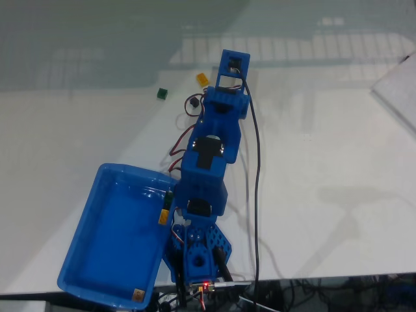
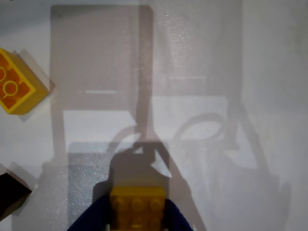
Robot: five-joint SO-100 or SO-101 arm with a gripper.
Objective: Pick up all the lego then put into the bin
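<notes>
We see our gripper (image 2: 137,216) closed on a yellow brick (image 2: 137,208) in the wrist view — blue fingers (image 2: 91,219) flank it just above the white table (image 2: 231,72). The blue bin (image 1: 117,227) appears to hold some bricks already, so we judge the task under way. A second yellow brick (image 1: 203,79), a dark green brick (image 1: 161,93) and a black brick (image 2: 10,192) wait on the table.
</notes>
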